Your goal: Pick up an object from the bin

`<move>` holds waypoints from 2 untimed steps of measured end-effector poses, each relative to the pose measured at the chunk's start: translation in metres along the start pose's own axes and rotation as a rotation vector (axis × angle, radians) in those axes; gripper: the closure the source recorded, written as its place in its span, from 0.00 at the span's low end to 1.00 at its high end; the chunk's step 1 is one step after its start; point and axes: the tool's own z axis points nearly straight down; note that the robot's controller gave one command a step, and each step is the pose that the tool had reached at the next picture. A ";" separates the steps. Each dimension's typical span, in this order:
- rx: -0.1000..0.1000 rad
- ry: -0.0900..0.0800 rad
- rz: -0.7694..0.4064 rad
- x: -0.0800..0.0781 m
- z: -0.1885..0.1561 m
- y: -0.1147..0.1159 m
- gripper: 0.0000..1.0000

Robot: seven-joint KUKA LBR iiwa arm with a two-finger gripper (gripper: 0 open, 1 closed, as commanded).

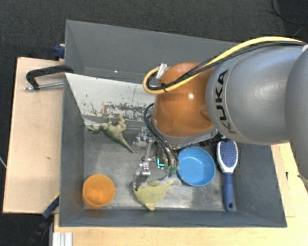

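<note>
Olive floppy thing (152, 195) by front wall (189, 219), gripper (141, 179) over its left edge

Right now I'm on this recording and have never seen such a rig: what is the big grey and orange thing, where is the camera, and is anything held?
The big grey shape is a robot arm; the orange dome and yellow cable are parts of it. It reaches in from the right. The camera looks down on a grey metal bin from above. In the bin lie a toy dinosaur at the back left, an orange cup at the front left, a blue bowl and a blue-handled brush on the right. The arm's tool end is down at a limp yellow-green piece at the front middle. Whether it holds that piece, I cannot tell.
</note>
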 end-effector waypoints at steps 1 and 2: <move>0.000 -0.013 -0.337 0.026 0.086 -0.060 0.00; -0.001 -0.018 -0.336 0.025 0.085 -0.059 1.00</move>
